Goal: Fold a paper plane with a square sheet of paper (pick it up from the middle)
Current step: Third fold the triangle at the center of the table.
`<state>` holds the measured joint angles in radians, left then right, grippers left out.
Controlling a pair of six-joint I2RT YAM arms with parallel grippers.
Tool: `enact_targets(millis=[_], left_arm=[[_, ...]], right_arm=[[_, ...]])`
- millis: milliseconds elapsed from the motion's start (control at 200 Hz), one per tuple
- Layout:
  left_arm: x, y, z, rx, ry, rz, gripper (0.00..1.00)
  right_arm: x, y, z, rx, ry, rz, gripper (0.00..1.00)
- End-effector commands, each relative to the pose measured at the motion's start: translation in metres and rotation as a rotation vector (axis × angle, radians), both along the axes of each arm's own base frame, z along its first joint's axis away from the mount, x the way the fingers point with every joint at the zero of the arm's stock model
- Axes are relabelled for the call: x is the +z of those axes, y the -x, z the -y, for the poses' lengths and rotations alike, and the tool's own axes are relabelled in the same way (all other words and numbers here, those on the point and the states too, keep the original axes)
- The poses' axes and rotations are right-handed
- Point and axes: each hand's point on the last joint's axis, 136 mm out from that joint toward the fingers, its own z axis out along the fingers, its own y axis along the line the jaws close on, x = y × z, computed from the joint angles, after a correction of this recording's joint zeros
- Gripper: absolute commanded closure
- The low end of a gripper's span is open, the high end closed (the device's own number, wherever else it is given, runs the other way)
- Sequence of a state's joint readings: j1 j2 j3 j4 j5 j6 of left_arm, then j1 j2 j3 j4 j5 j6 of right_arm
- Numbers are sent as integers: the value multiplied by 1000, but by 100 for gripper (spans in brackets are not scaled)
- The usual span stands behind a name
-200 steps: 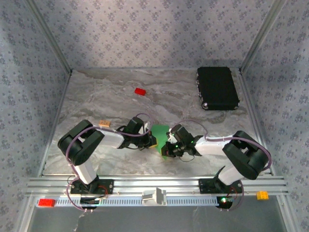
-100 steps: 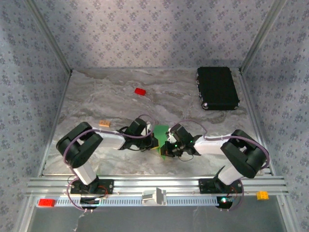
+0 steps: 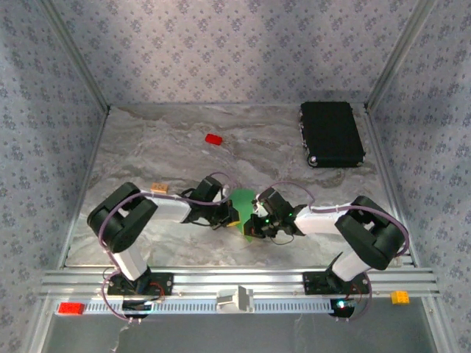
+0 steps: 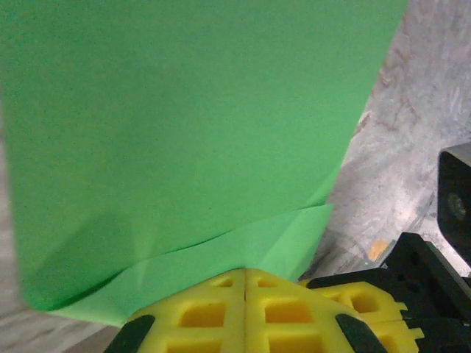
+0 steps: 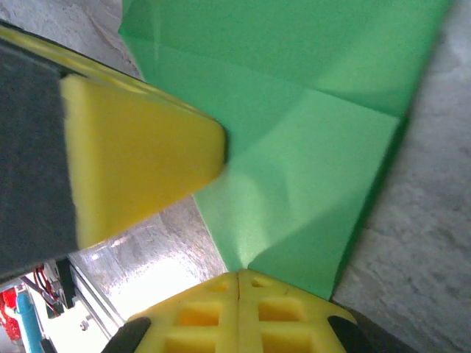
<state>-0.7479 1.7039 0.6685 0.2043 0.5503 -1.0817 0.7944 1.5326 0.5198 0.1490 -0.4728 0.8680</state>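
Note:
The square sheet of paper point(image 3: 242, 198) is bright green, partly folded, and lying on the table between my two arms near the front centre. My left gripper point(image 3: 233, 215) is shut on its left edge. In the left wrist view the yellow jaws point(image 4: 245, 273) meet on the lower edge of the paper point(image 4: 184, 125), where two layers overlap. My right gripper point(image 3: 256, 221) is shut on the right side. In the right wrist view its jaws point(image 5: 239, 275) pinch a folded corner of the paper point(image 5: 309, 147), and the left gripper's yellow finger point(image 5: 140, 162) presses the sheet from the left.
A black rectangular case point(image 3: 332, 134) lies at the back right. A small red block point(image 3: 213, 139) sits at the back centre and a tan block point(image 3: 159, 188) by the left arm. The aluminium rail point(image 3: 235, 283) runs along the near edge.
The left arm's elbow has shifted slightly. Both grippers stay closed on the green paper at nearly the same spot.

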Motion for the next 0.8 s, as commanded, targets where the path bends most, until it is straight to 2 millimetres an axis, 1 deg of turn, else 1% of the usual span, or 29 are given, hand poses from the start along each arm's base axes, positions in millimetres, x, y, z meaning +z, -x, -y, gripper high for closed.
enact_targets(millis=[0, 165, 260, 370, 425, 530, 705, 795], left_arm=[[-7, 2, -21, 31, -87, -16, 94], [5, -8, -23, 25, -75, 29, 93], [22, -19, -16, 3, -32, 74, 92], [25, -28, -21, 6, -50, 116, 91], [21, -28, -25, 19, -52, 105, 91], [19, -28, -26, 27, -28, 101, 91], [36, -22, -15, -1, 27, 140, 90], [38, -14, -9, -22, 37, 151, 90]], right_arm=[[-41, 21, 41, -34, 217, -96, 97], [-37, 18, 41, -31, 212, -74, 97], [-36, 16, 38, -21, 207, -65, 97], [-35, 14, 39, -18, 213, -61, 97], [-35, 14, 40, -23, 216, -59, 97], [-34, 13, 39, -22, 212, -51, 97], [-33, 11, 40, -34, 215, -43, 96], [-33, 12, 40, -33, 214, -43, 96]])
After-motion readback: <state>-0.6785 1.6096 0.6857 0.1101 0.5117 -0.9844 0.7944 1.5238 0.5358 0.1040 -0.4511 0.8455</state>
